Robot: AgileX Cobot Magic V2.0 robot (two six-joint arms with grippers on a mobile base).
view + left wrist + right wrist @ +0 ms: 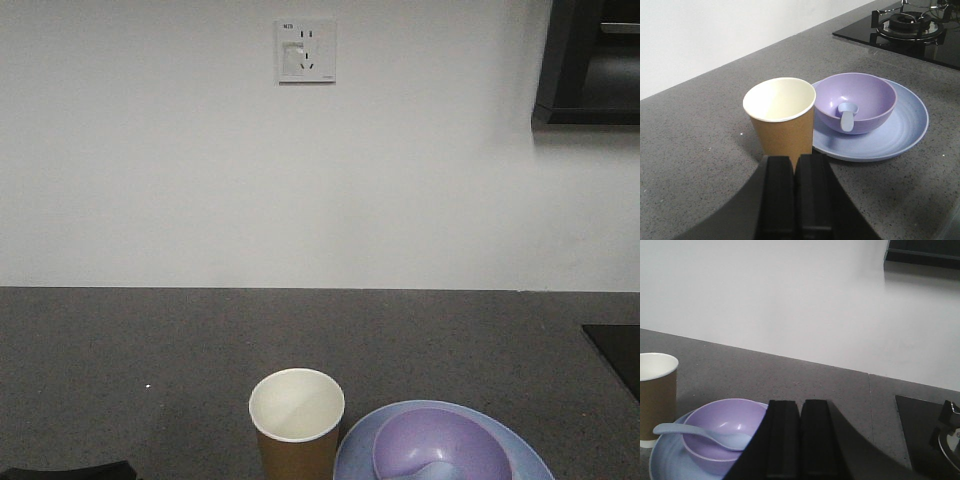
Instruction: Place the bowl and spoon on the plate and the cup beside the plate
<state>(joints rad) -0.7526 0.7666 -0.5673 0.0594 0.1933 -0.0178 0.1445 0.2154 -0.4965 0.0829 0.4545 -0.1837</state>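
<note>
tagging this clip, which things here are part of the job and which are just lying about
Job things:
bowl, on the plate
spoon, in the bowl
plate
cup, beside the plate

Just there:
stove
wall socket
dark cabinet

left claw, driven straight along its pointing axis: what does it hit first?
Probably the cup: it stands upright directly ahead of the shut left claw, with bowl and plate off to the right. The gap is hard to judge.
</note>
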